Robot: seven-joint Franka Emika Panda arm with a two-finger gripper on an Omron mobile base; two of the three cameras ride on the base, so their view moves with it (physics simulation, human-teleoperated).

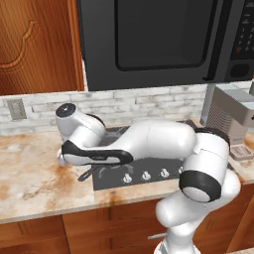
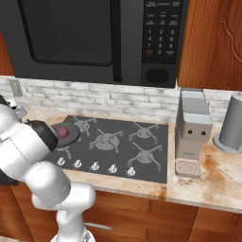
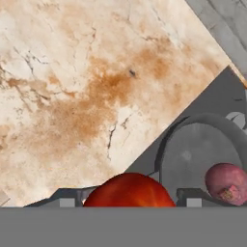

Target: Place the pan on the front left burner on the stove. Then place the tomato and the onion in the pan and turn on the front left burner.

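Observation:
My gripper point(image 3: 129, 198) is shut on the tomato point(image 3: 128, 189), a glossy red ball between the two dark fingertips point(image 3: 67, 200) at the bottom of the hand view. It hangs over the left edge of the stove point(image 3: 212, 96), where cooktop meets marble. The pan point(image 3: 193, 154), a round dark grey skillet, lies just to the right with the dull maroon onion point(image 3: 226, 183) inside it. From the right base view, the pan point(image 2: 71, 137) with the onion point(image 2: 63, 132) sits at the stove's point(image 2: 156, 142) front left. My arm hides the front left burner.
Marble counter point(image 1: 34, 168) stretches left of the stove. A row of silvery knobs point(image 2: 94, 166) lines the cooktop's front. A grey coffee machine point(image 2: 191, 137) and a grey canister point(image 2: 231, 125) stand to the right. A microwave point(image 2: 94, 38) hangs overhead.

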